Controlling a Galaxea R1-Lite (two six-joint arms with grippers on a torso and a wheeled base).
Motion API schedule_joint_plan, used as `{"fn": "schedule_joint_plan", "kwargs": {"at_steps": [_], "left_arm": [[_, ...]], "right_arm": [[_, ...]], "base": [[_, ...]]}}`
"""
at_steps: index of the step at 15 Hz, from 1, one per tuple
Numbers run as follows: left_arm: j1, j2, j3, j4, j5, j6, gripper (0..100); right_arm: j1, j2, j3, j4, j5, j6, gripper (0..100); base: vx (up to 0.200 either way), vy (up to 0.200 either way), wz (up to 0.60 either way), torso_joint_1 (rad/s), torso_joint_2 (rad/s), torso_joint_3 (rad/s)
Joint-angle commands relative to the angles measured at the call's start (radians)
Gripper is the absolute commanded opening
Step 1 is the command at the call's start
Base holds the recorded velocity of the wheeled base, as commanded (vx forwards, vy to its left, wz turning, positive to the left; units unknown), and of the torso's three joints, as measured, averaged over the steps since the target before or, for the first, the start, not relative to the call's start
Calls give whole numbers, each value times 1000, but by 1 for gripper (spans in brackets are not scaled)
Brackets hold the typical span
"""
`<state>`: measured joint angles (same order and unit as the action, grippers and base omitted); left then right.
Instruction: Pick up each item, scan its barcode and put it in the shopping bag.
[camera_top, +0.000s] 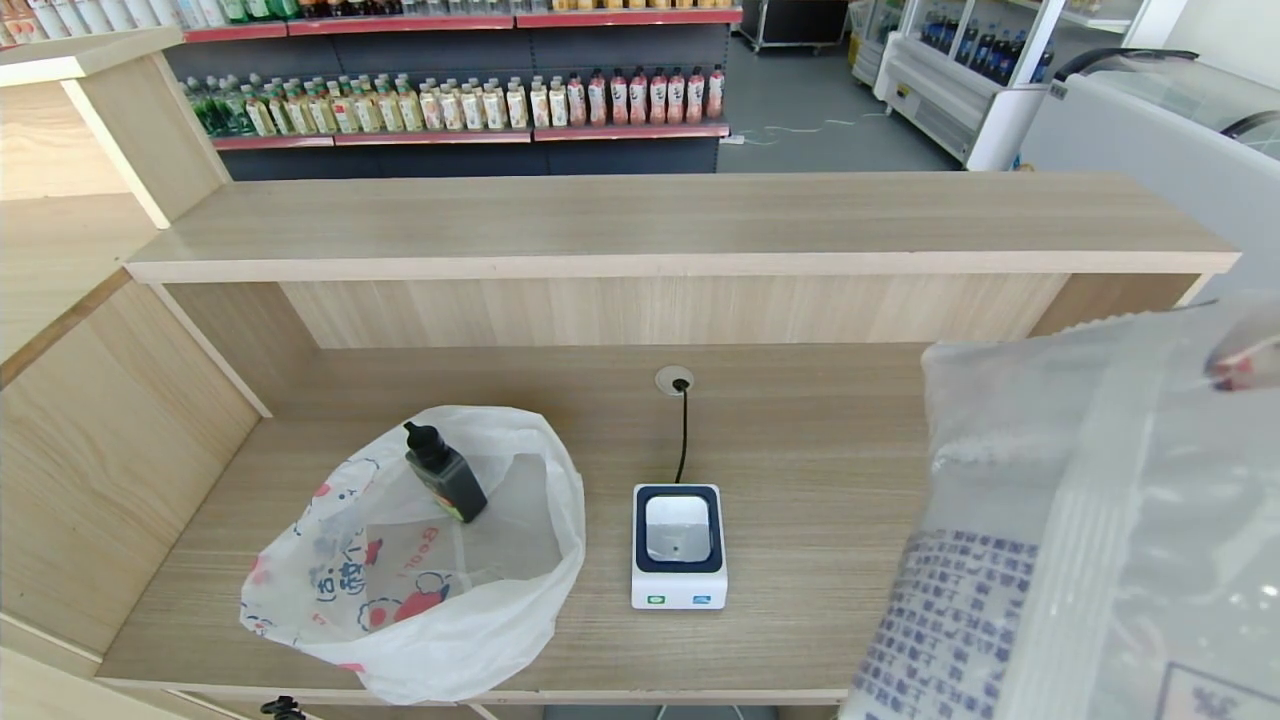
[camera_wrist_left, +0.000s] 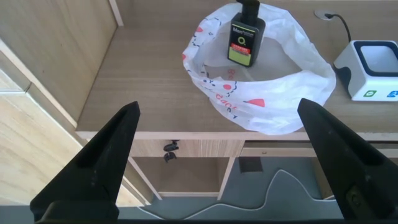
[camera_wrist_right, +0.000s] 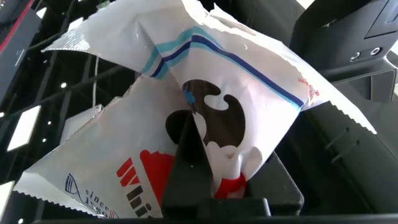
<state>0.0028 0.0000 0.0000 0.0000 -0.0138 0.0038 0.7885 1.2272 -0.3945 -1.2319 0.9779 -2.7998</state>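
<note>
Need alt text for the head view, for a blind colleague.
A pale packet looms close on the right, hiding that side. On the wooden counter, a white shopping bag holds a dark bottle; a scanner sits to its right.

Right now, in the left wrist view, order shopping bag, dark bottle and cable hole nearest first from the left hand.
1. Shopping bag, front of the counter, closest to the left hand.
2. Dark bottle, inside the bag's far half.
3. Cable hole, at the back.
</note>
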Motion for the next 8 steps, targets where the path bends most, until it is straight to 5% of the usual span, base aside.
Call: {"fn": "schedule_joint_plan", "kwargs": {"at_steps": [1, 8], "left_arm": [[0, 0, 0, 0, 0, -1, 100], [0, 0, 0, 0, 0, 1, 100]], "right_arm": [[11, 0, -4, 20, 1, -80, 0], [80, -6, -7, 31, -1, -80, 0]], "base": [[0, 0, 0, 0, 0, 0], [0, 0, 0, 0, 0, 0]]}}
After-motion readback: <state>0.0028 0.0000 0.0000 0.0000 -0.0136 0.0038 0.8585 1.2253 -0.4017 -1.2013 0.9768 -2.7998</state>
